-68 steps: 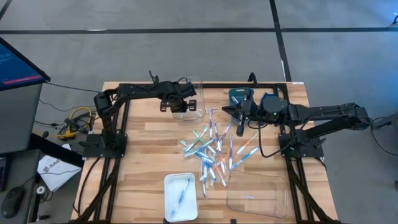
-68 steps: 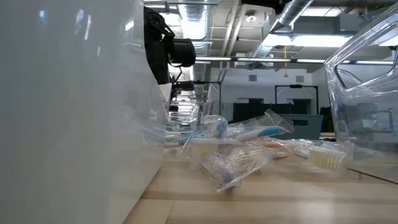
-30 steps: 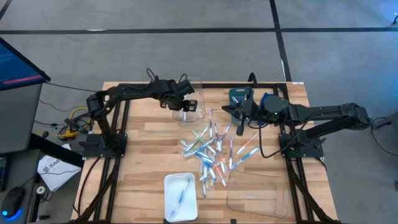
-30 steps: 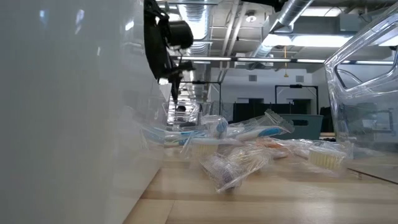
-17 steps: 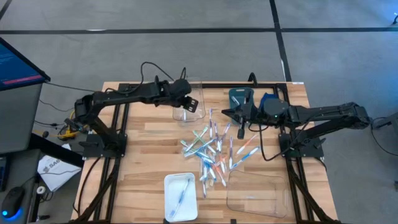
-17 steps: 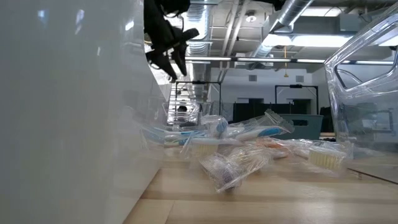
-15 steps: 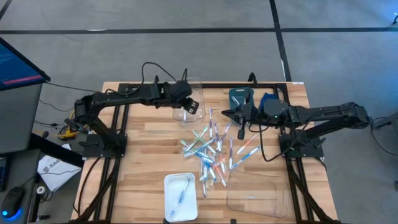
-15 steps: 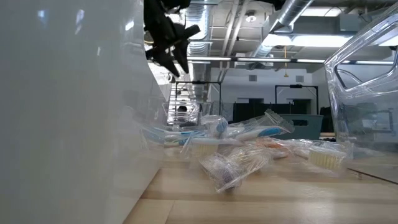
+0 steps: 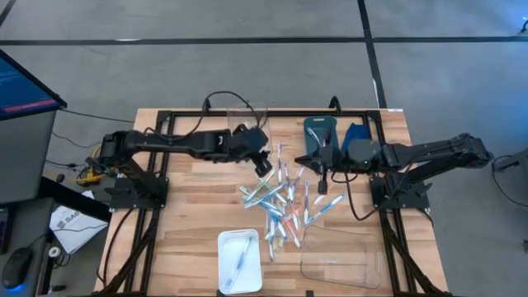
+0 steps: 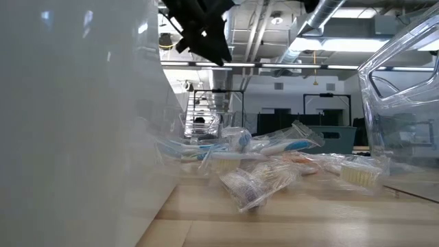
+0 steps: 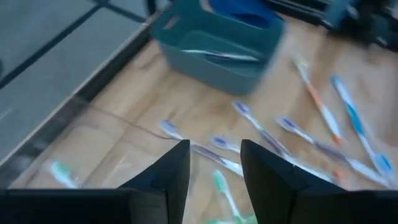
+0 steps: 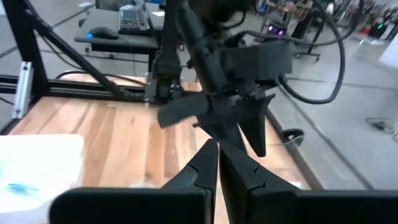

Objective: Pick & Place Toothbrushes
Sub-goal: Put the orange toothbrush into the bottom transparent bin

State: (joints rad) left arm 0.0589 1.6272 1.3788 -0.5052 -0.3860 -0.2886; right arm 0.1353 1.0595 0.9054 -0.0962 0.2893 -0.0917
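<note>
Tech A: Since the earlier frame, the left pincer (image 9: 262,160) has risen and turned beside the clear bin at the far edge and now hangs over the far end of the toothbrushes (image 9: 282,195). Status?

Tech B: Left pincer: fingers (image 11: 166,176) parted to a narrow gap, nothing between them. Toothbrushes lie in a loose heap at the middle of the tabletop (image 9: 190,198), some crossing one another. One more lies in the white tray (image 9: 239,261) at the near edge. The teal bin (image 11: 219,43) stands beyond the heap.

Tech A: Right pincer (image 9: 320,162)?

Tech B: Fingers pressed together, empty, hovering at the far right end of the heap, just beside the teal bin. It points at the left arm.

Tech A: Hazards?

Tech B: Three, by my judgement. First: the handles overlap, so a descent may catch two at once or flick a neighbour aside. Second: a narrow gap allows little error; a finger may land on a handle and push it flat rather than straddle it. Third: both pincers work the same heap, near each other; collision is possible if both advance
</note>
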